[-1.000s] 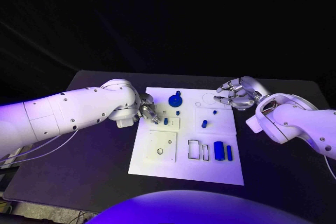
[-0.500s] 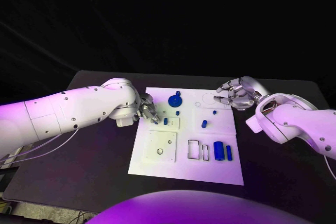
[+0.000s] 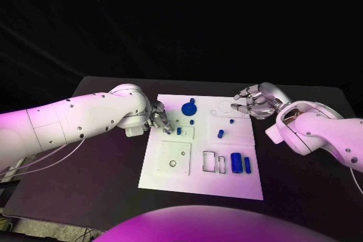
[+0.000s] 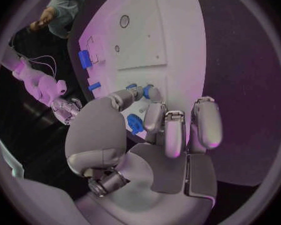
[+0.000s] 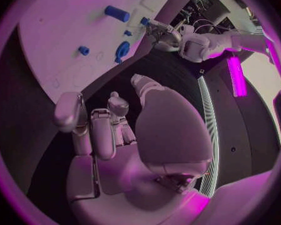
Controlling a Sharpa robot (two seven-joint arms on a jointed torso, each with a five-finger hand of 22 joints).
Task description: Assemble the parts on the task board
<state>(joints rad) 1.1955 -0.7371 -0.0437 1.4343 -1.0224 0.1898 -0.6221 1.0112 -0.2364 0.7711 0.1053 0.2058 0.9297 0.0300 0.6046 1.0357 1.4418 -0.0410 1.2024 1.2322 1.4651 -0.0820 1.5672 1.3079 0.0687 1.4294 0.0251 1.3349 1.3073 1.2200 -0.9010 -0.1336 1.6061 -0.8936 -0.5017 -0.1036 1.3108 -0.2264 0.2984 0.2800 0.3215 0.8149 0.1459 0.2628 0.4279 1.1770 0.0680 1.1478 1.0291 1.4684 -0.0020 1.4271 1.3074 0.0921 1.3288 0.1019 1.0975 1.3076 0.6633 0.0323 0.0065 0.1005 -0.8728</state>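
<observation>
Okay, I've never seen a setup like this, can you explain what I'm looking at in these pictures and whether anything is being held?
This is a two-armed robot at a black table. One picture looks down from its head; the two round ones come from cameras at its wrists. In the middle lies a white task board with small blue parts, among them a blue cylinder. The left robot hand reaches over the board's left edge, its fingertips at a small blue peg; whether it grips it is unclear. The right robot hand hovers by the board's far right corner, fingers curled, holding nothing.
</observation>
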